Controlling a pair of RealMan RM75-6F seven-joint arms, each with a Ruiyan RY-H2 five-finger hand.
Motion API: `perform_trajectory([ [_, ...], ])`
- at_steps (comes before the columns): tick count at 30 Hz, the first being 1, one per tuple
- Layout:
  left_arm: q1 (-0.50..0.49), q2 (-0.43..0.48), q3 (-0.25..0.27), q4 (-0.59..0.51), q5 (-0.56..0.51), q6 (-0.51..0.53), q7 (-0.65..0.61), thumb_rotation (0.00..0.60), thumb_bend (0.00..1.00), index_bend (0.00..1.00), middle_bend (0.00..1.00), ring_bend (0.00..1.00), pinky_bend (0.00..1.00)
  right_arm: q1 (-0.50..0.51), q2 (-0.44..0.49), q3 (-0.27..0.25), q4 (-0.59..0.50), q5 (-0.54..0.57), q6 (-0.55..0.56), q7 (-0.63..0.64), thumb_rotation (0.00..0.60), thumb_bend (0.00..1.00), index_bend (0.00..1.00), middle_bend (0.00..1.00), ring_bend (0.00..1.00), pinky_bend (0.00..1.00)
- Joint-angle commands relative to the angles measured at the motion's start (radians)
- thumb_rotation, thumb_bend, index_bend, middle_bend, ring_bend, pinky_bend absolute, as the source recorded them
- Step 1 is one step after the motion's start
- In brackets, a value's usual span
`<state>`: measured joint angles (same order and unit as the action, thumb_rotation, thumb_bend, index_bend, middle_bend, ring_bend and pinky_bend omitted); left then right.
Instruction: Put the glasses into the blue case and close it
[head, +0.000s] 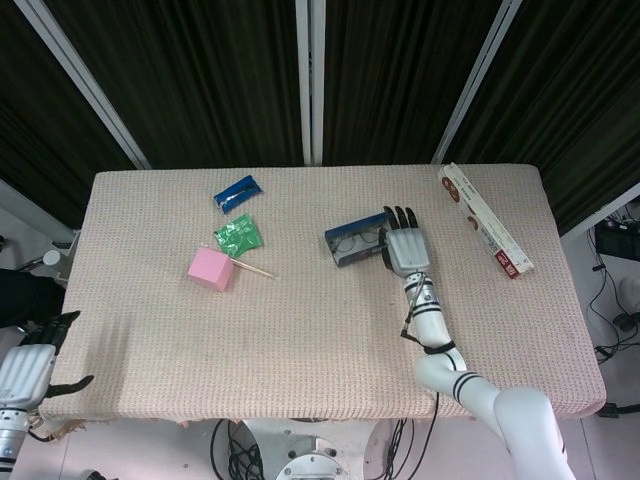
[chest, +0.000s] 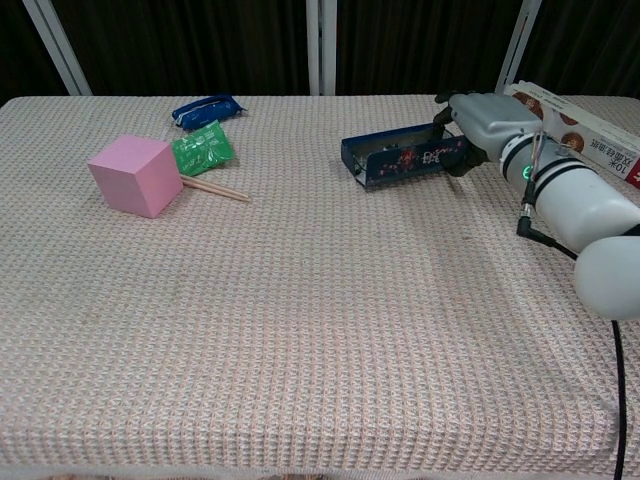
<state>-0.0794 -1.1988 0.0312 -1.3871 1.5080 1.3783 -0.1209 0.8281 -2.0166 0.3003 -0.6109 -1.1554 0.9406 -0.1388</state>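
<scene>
Two hands were mine to run, but only the right hand was at work: I had it laid flat with its fingers stretched toward twelve o'clock, pressed against the three o'clock end of the blue case, clasping it rather than just touching it, as far as I could judge. The case lay skewed on the table, its long side tilted, which I took to come from my hand bearing on one end. The glasses sat inside the open tray, so the putting-in looked done and the closing was what remained; no lid showed over them. In the chest view the case's long wall faced me and hid the glasses. I kept the left hand off the table edge at about eight o'clock, fingers loosely apart and holding nothing, since it was not needed. The pink cube, green packet and blue pouch lay well apart at nine o'clock of the case, and the long box at three o'clock
</scene>
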Motion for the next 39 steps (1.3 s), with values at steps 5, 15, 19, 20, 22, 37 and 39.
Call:
perform_trajectory([
  [5, -0.008, -0.009, 0.002, -0.003, 0.011, -0.004, 0.005, 0.535, 0.10, 0.07, 0.11, 0.11, 0.26, -0.279, 0.293, -0.160, -0.427, -0.097, 0.200, 0.015, 0.600, 0.48, 0.99, 0.07, 0.00, 0.00],
  [15, -0.033, -0.015, 0.002, -0.017, 0.018, -0.032, 0.027, 0.536, 0.10, 0.07, 0.11, 0.11, 0.26, -0.349, 0.374, -0.151, -0.518, -0.086, 0.243, 0.026, 0.600, 0.48, 1.00, 0.08, 0.00, 0.00],
  [19, -0.041, -0.013, 0.002, -0.023, 0.017, -0.042, 0.034, 0.539, 0.10, 0.07, 0.11, 0.11, 0.26, -0.318, 0.315, -0.129, -0.430, -0.080, 0.206, 0.030, 0.600, 0.47, 0.99, 0.08, 0.00, 0.00],
  [20, -0.041, -0.012, 0.002, -0.024, 0.016, -0.044, 0.035, 0.538, 0.10, 0.07, 0.11, 0.11, 0.26, -0.311, 0.302, -0.125, -0.412, -0.080, 0.199, 0.034, 0.600, 0.47, 0.99, 0.08, 0.00, 0.00],
  [22, -0.042, -0.009, 0.001, -0.026, 0.011, -0.045, 0.036, 0.537, 0.10, 0.07, 0.11, 0.11, 0.26, -0.296, 0.273, -0.118, -0.374, -0.086, 0.187, 0.042, 0.600, 0.47, 0.98, 0.08, 0.00, 0.00],
  [37, -0.040, 0.004, 0.003, -0.023, 0.003, -0.041, 0.026, 0.541, 0.10, 0.07, 0.11, 0.11, 0.26, -0.254, 0.174, -0.128, -0.190, -0.160, 0.177, 0.116, 0.600, 0.27, 0.05, 0.00, 0.00, 0.00],
  [39, -0.040, 0.006, 0.003, -0.024, 0.004, -0.038, 0.026, 0.544, 0.10, 0.07, 0.11, 0.11, 0.26, -0.250, 0.171, -0.133, -0.175, -0.178, 0.184, 0.134, 0.600, 0.21, 0.00, 0.00, 0.00, 0.00],
])
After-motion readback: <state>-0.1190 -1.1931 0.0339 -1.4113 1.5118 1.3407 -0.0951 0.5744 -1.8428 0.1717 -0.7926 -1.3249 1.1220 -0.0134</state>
